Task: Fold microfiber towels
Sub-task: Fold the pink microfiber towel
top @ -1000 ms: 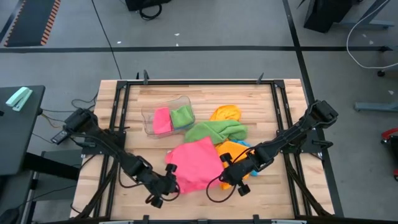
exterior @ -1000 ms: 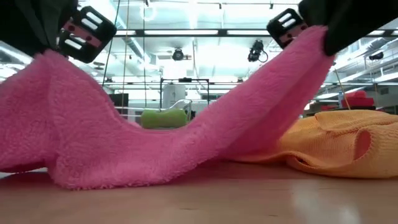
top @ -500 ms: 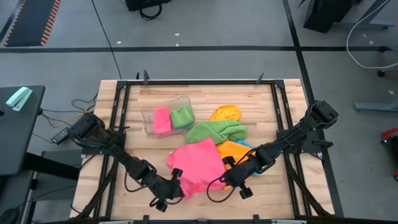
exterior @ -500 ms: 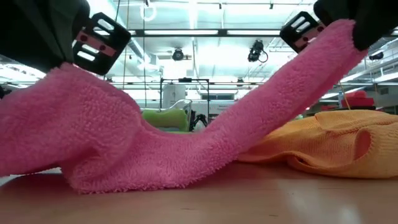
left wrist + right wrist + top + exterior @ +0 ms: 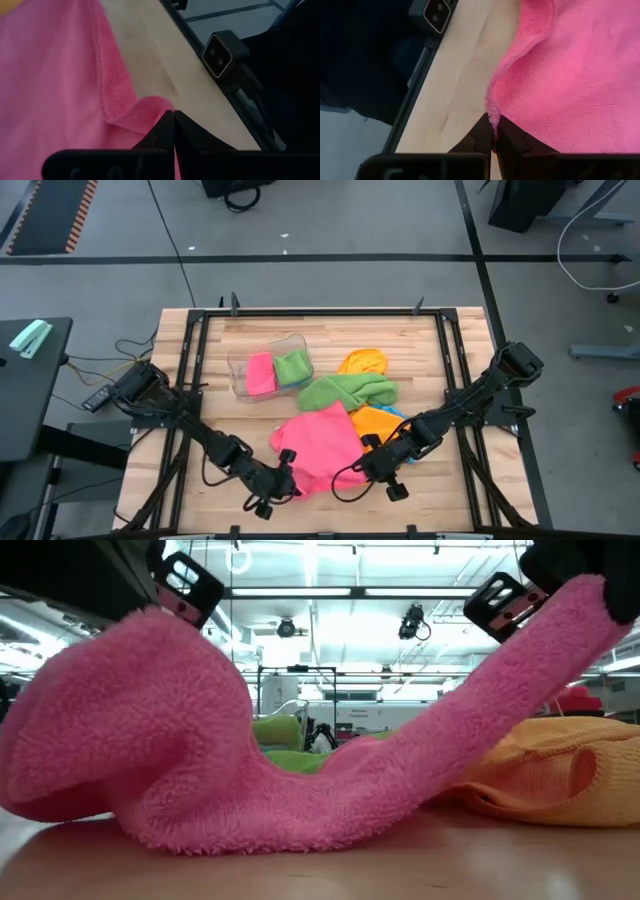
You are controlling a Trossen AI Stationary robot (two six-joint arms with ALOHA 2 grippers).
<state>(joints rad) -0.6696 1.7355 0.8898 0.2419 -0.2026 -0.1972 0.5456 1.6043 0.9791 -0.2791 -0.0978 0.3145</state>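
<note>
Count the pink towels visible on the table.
2. One pink towel lies spread at the front middle, its two near corners pinched by the left tool and right tool. The other, folded, sits in the clear tub. More may hide under the pile.

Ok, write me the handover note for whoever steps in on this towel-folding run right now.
Left gripper: shut on the near-left corner of the pink towel, lifted off the table.
Right gripper: shut on the towel's near-right corner, also lifted.
Things: the pink towel's far part rests on the table, the middle sagging between the grippers. Green towel, orange towels and a bit of blue lie in a loose pile behind it. The clear tub holds a folded pink and a folded green cloth.
Done: two cloths in the tub.
Left: fold the held pink towel, then the pile.
</note>
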